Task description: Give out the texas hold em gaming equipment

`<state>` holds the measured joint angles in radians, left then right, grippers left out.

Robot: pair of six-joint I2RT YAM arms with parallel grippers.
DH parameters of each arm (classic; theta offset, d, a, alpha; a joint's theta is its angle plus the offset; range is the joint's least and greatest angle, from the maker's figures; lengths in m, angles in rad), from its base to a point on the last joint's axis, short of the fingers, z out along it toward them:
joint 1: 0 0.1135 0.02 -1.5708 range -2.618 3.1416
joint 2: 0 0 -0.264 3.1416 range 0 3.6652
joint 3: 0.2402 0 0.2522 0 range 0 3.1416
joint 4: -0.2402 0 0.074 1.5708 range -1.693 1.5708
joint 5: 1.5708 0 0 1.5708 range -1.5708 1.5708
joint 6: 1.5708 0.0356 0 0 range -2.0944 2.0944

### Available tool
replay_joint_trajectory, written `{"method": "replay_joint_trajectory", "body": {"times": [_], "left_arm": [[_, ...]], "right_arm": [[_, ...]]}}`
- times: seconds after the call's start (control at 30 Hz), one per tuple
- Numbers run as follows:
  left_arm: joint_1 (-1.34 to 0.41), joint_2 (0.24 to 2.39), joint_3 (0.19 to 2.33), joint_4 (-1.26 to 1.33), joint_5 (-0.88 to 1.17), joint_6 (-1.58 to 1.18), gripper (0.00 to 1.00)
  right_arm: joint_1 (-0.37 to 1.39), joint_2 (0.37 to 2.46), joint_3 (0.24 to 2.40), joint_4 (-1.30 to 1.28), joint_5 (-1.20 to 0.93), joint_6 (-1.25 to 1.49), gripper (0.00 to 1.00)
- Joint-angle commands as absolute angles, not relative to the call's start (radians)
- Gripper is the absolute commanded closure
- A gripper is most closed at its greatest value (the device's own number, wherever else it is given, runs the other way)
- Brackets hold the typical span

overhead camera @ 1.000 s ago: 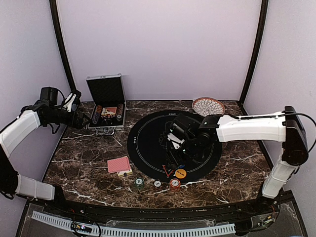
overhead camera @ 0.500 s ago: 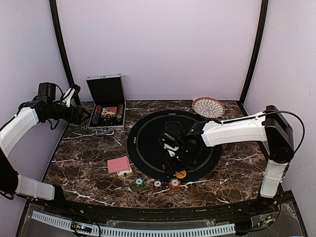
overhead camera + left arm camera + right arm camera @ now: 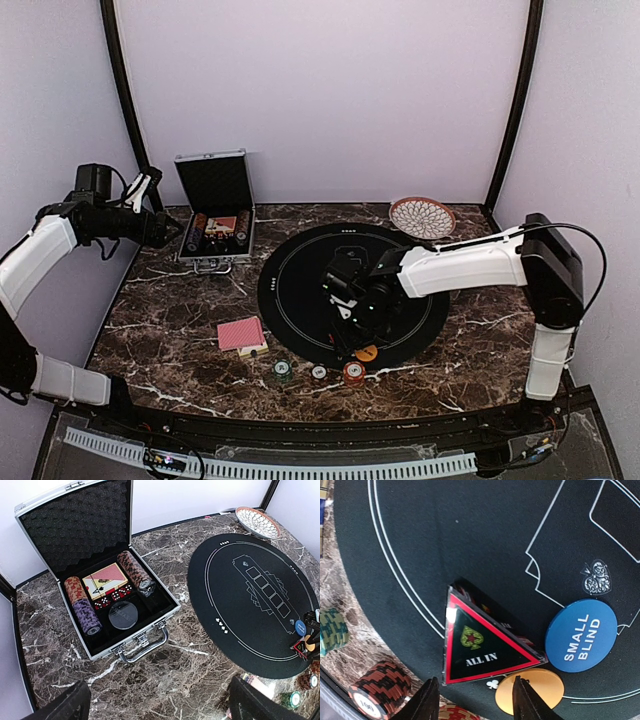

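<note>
Reaching back toward the near edge of the black mat (image 3: 300, 262), the right arm is now lower than it was 1 second ago, and the right claw (image 3: 477, 700) has come in from wider to about half way. Its 2 fingers (image 3: 426, 702) now stand on each side of the near edge of the triangle marker (image 3: 480, 647), the one that says ALL IN. I cannot tell if the fingers are touching the marker or squeezing it yet. The marker lies flat on the mat, near the mat's front edge, with the blue chip (image 3: 581, 635) just beside it and the orange chip (image 3: 532, 690) at its corner. The left arm has only risen a little. The left claw (image 3: 160, 711) is wide open and holds nothing, and it hangs in the air near the silver case (image 3: 75, 530). The red cards (image 3: 241, 334) lie on the table, right beside the mat. The green chip pile (image 3: 283, 371) and the red chip pile (image 3: 352, 373) sit by the mat's front edge. I think the right arm is about to pick up the marker to hand it out, so this step is only starting.
</note>
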<state>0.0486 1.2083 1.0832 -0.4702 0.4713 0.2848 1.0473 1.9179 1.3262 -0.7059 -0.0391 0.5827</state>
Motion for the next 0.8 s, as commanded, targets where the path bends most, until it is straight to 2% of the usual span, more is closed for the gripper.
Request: {"method": "replay_joint_trajectory", "body": {"times": [0.0, 0.3, 0.77], "left_arm": [[0.053, 1.183, 1.108, -0.47, 0.494, 0.292, 0.01], [0.054, 1.191, 1.108, -0.475, 0.499, 0.292, 0.01], [0.053, 1.206, 1.138, -0.476, 0.512, 0.277, 0.01]], "right_arm": [[1.046, 1.929, 1.351, -0.735, -0.009, 0.592, 0.5], [1.045, 1.946, 1.345, -0.722, -0.035, 0.595, 0.55], [1.018, 2.015, 1.405, -0.717, -0.036, 0.567, 0.56]]}}
